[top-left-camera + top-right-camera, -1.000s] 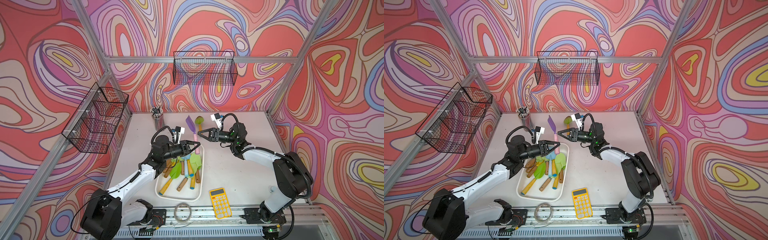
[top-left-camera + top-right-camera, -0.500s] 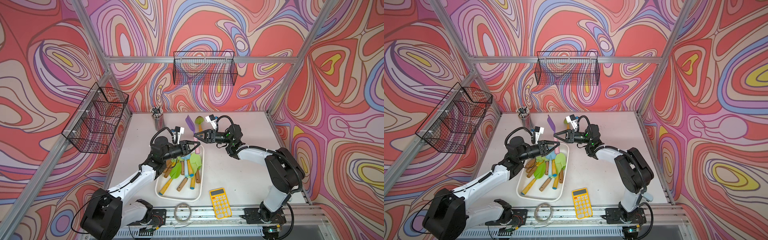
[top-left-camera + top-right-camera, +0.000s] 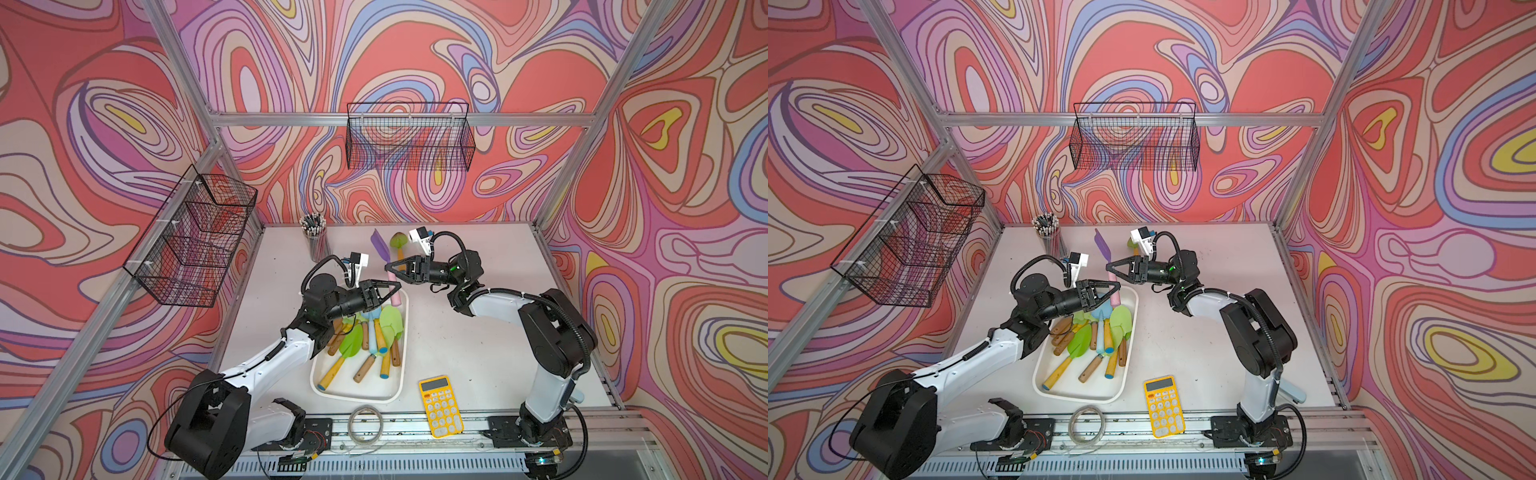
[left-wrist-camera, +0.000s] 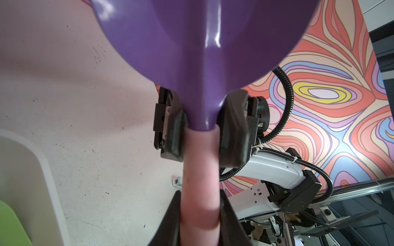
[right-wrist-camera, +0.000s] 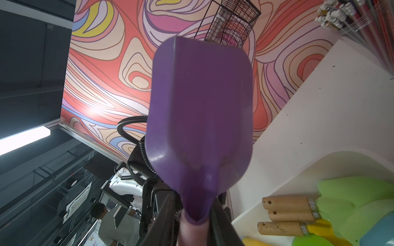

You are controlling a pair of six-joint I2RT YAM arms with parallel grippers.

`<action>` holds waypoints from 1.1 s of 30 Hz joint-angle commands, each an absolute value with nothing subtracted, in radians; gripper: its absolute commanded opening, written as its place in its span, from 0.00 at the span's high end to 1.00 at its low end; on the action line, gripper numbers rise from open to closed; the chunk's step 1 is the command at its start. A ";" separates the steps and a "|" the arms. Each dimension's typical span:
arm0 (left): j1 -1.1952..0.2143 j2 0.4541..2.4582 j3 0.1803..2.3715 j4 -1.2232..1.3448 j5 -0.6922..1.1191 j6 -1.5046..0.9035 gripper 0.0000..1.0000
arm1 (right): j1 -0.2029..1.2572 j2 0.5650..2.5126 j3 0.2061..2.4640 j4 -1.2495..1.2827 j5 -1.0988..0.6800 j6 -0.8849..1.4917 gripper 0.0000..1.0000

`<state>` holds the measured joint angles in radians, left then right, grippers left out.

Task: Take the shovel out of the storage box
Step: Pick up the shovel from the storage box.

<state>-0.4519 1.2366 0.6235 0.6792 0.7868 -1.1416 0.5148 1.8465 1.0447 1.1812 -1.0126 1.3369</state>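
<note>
In both top views, near the centre of the frame, we see the purple shovel (image 3: 380,247) lifted off the table just above the upper edge of the white storage box (image 3: 361,388), its blade pointing to the upper left. The left gripper (image 3: 395,286) is clamped on its pink handle. The right gripper (image 3: 390,268) has its jaws close on either side of the neck, and we cannot tell whether they press on it. Under the left gripper the box holds a heap of green-bladed shovels (image 3: 353,347); a green shovel (image 3: 399,241) lies just above the right gripper, a pencil cup (image 3: 314,245) stands upper left, and a yellow calculator (image 3: 440,405) sits lower right of the box.
</note>
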 commanded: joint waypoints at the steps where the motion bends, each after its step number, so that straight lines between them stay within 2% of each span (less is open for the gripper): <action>1: -0.459 1.247 0.626 0.741 0.805 -1.150 1.00 | 0.527 1.871 1.072 1.248 -1.021 1.377 0.72; 7: -0.459 1.245 0.621 0.732 0.804 -1.140 0.99 | 0.527 1.877 1.069 1.239 -1.019 1.376 0.81; 8: -0.459 1.243 0.623 0.720 0.802 -1.133 0.93 | 0.526 1.875 1.068 1.232 -1.019 1.371 0.82; 10: -0.459 1.231 0.628 0.676 0.795 -1.109 0.72 | 0.525 1.860 1.069 1.185 -1.015 1.336 0.83; 12: -0.452 1.206 0.638 0.588 0.782 -1.068 0.36 | 0.525 1.848 1.069 1.134 -1.015 1.300 0.84; 13: -0.444 1.189 0.646 0.533 0.777 -1.041 0.24 | 0.521 1.844 1.072 1.108 -1.014 1.283 0.84; 14: -0.434 1.172 0.654 0.474 0.774 -1.014 0.18 | 0.514 1.839 1.074 1.081 -1.015 1.267 0.84; 16: -0.409 1.131 0.667 0.361 0.763 -0.956 0.11 | 0.496 1.835 1.076 1.047 -1.012 1.248 0.85; 19: -0.373 1.063 0.689 0.141 0.716 -0.842 0.12 | 0.460 1.835 1.093 0.959 -1.007 1.209 0.85; 22: -0.373 1.020 0.742 -0.132 0.630 -0.685 0.14 | 0.439 1.817 1.142 0.699 -0.974 1.064 0.85; 24: -0.372 1.004 0.762 -0.269 0.575 -0.616 0.17 | 0.437 1.809 1.236 0.326 -0.877 0.841 0.84; 26: -0.373 0.989 0.760 -0.351 0.541 -0.590 0.20 | 0.437 1.832 1.328 0.076 -0.788 0.703 0.84; 33: -0.439 1.001 0.788 -0.608 0.342 -0.497 0.31 | 0.432 1.947 1.521 -0.288 -0.482 0.516 0.84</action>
<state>-0.4088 0.9932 0.7525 -0.4049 0.4644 -0.5858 0.4324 1.8858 1.4761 -0.0185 -0.6605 0.6685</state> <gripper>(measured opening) 0.709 0.193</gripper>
